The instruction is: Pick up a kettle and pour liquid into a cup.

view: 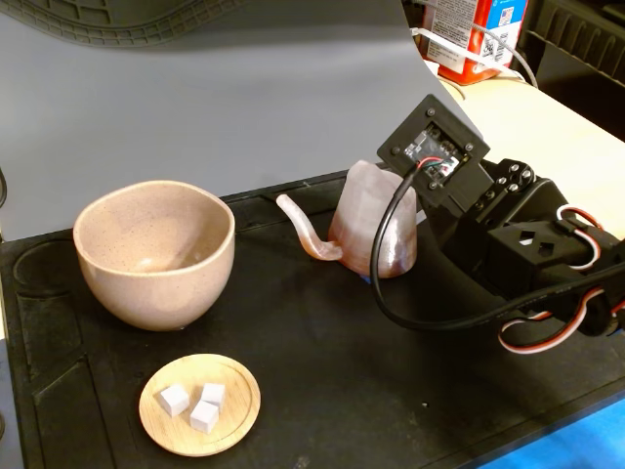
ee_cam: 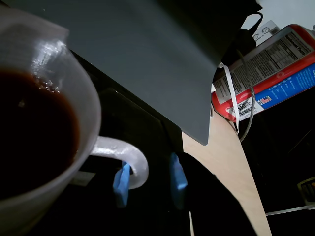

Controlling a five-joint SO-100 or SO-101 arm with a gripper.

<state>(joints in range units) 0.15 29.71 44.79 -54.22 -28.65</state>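
Black work mat [view: 322, 391] under the claw, grey backdrop sheet [view: 215, 107] behind it, pale wooden tabletop [view: 547, 127] beyond

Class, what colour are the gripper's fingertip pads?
Blue, clearest in the wrist view: pads of the gripper.

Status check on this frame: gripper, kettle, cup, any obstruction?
Gripper open, blue pads straddling the handle, not clamped. Kettle upright on mat, dark liquid inside. Cup looks empty, path clear; saucer off to the side.

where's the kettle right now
In the fixed view the kettle stands on the black mat, right of the cup, spout toward it, with the arm at its right.
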